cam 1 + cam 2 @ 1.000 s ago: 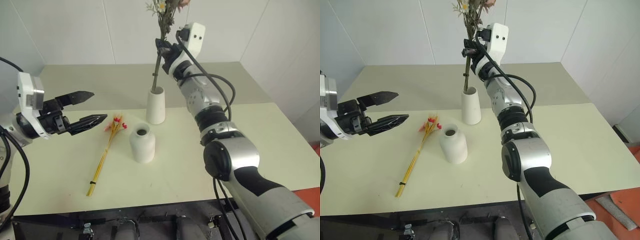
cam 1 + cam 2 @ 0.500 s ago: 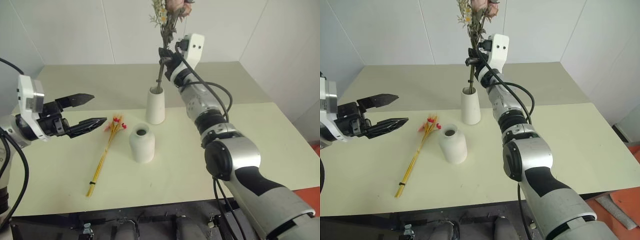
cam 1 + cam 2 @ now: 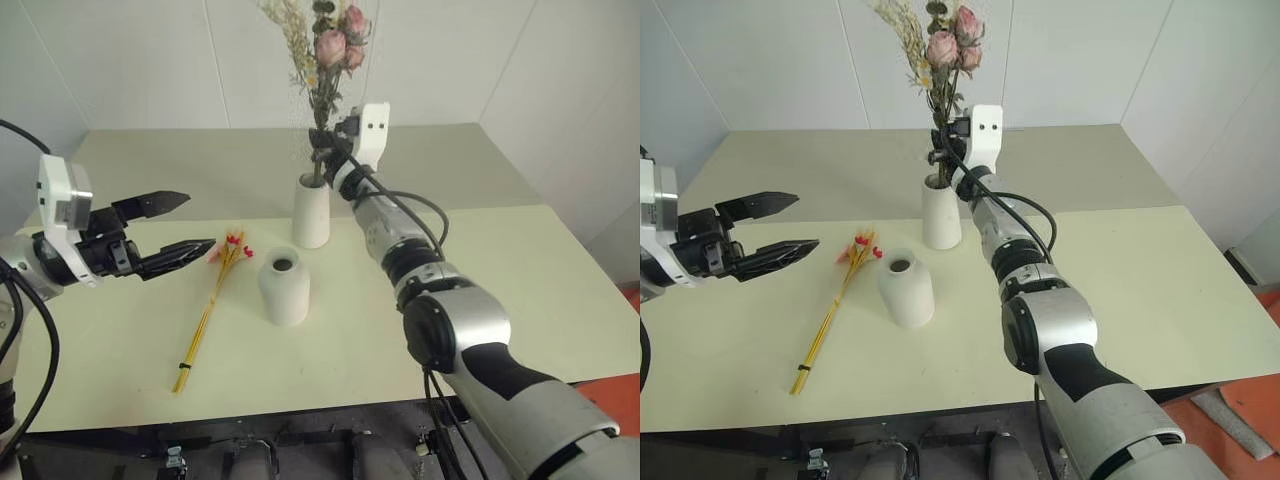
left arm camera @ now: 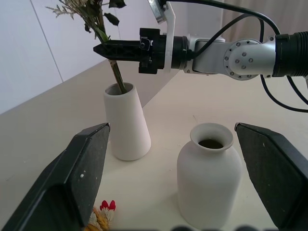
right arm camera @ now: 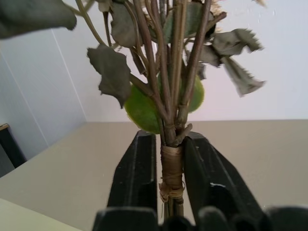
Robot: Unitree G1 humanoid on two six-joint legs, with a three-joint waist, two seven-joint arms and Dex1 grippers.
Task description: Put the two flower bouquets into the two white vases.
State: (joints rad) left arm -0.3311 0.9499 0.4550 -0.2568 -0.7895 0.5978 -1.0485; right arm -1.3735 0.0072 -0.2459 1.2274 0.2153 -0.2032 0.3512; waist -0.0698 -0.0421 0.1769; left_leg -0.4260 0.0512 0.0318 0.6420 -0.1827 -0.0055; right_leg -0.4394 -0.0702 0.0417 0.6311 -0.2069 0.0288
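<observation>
Sinking bunch: the pink-flowered bouquet [image 3: 335,50] sits lower than a second ago, its dark stem now well down inside the tall slim vase [image 3: 311,213] at the back of the table [image 3: 560,270].
Right gripper [image 5: 169,166]: lower with it; in the right wrist view the fingers stand on either side of the bound stem with slivers of gap, so I judge the pinch is easing.
Meaning: first bouquet looks nearly delivered.
Yellow-stalked bouquet [image 3: 213,297]: flat on the table, just left of the short bottle vase [image 3: 284,288], which is empty.
Left gripper [image 3: 172,230]: spread wide, empty, hovering left of the blossoms, unmoved.
</observation>
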